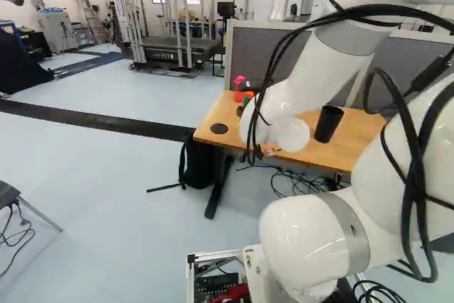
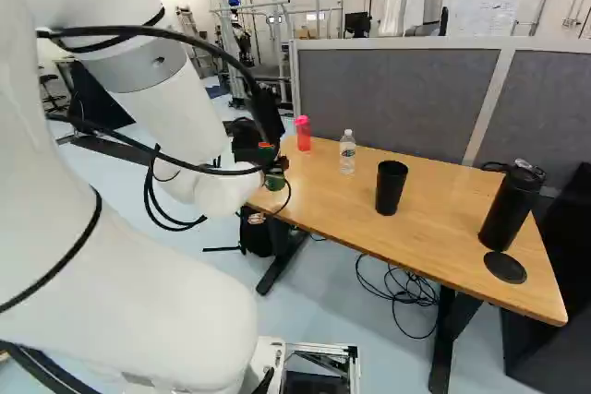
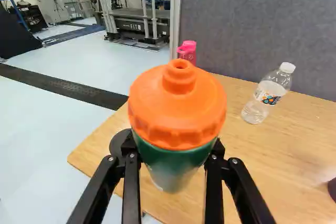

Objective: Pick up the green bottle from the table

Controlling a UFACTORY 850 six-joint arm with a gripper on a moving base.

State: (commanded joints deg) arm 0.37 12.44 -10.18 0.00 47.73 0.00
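Note:
My gripper [image 2: 274, 163] is at the table's far left corner in the right base view, partly hidden by the arm and cables. The green bottle [image 2: 275, 182] with its orange cap is at that same spot. In the wrist view my gripper [image 3: 174, 153] is shut on the green bottle [image 3: 176, 162], one finger against each side just below the wide orange cap [image 3: 177, 106]. The bottle stands roughly upright in the grip. Whether its base touches the wooden table [image 3: 262, 161] cannot be told.
A pink bottle [image 2: 303, 134], a clear water bottle [image 2: 347, 152], a black cup [image 2: 391, 187] and a large black flask [image 2: 511, 208] stand on the table. Grey partitions [image 2: 397, 99] rise behind it. A black backpack [image 1: 198, 164] and loose cables are below.

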